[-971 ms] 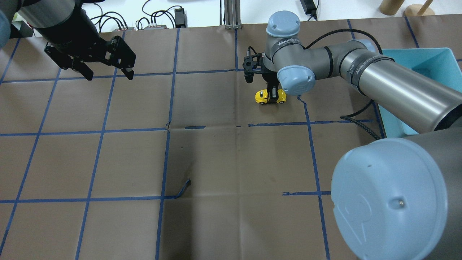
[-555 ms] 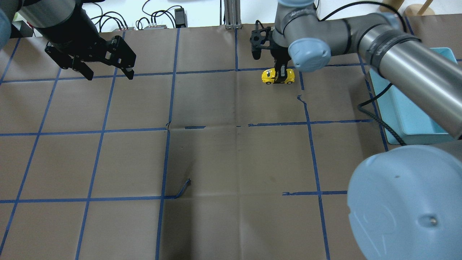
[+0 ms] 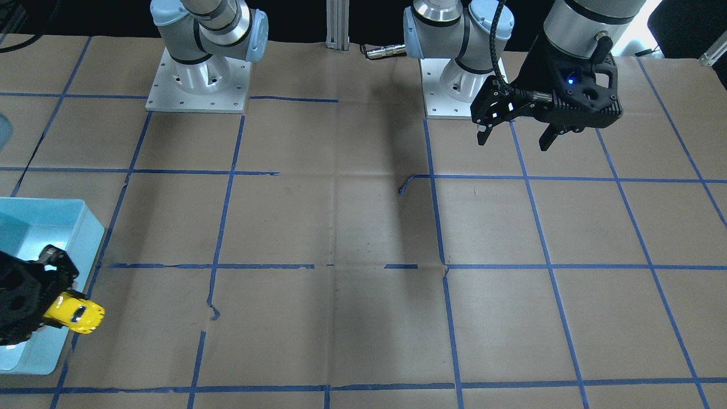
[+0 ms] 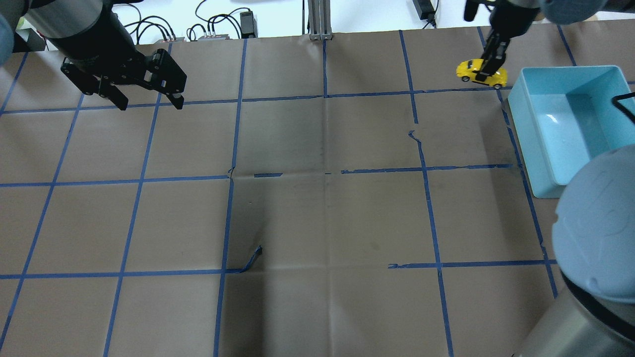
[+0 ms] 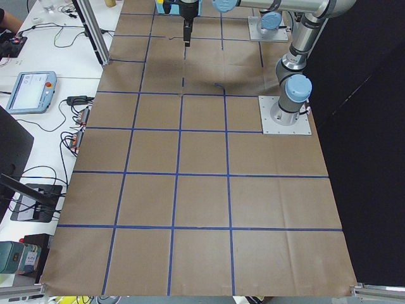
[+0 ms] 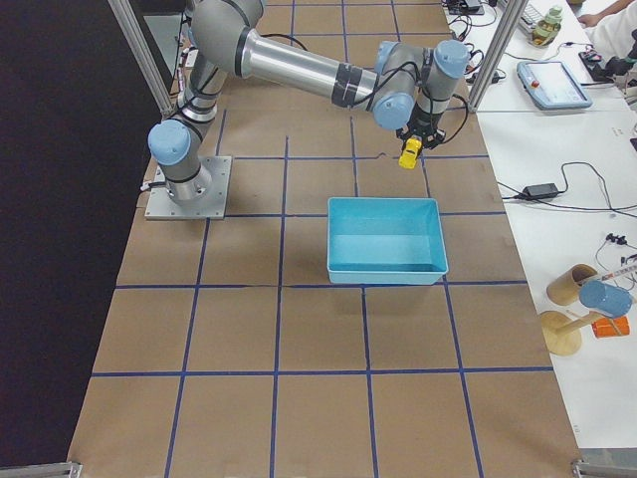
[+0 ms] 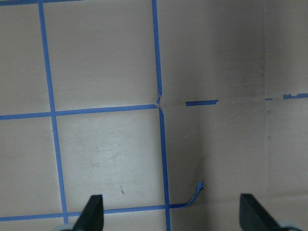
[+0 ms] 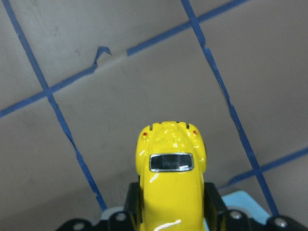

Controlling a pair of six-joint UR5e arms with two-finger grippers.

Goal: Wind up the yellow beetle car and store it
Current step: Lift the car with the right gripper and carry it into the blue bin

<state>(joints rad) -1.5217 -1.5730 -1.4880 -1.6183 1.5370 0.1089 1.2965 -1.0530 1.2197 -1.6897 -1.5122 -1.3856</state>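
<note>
The yellow beetle car (image 4: 480, 73) is held in the air by my right gripper (image 4: 490, 69), which is shut on its sides. It hangs just beyond the left far corner of the light-blue bin (image 4: 522, 130). In the front view the car (image 3: 75, 313) sticks out of the right gripper (image 3: 54, 311) at the bin's edge (image 3: 91, 227). The right wrist view shows the car's roof and rear window (image 8: 171, 168) between the fingers (image 8: 214, 204). My left gripper (image 4: 149, 103) is open and empty above the table's far left; it also shows in the front view (image 3: 514, 142).
A loose, curled strip of blue tape (image 4: 251, 259) lies on the brown paper. Cables and power bricks (image 4: 218, 25) and a metal post (image 4: 317, 20) sit beyond the far edge. Wooden stands (image 4: 538, 7) are at the far right.
My right gripper has lifted the car off the table and carried it to the right and farther away, up to the bin's corner. The left arm has not moved.
</note>
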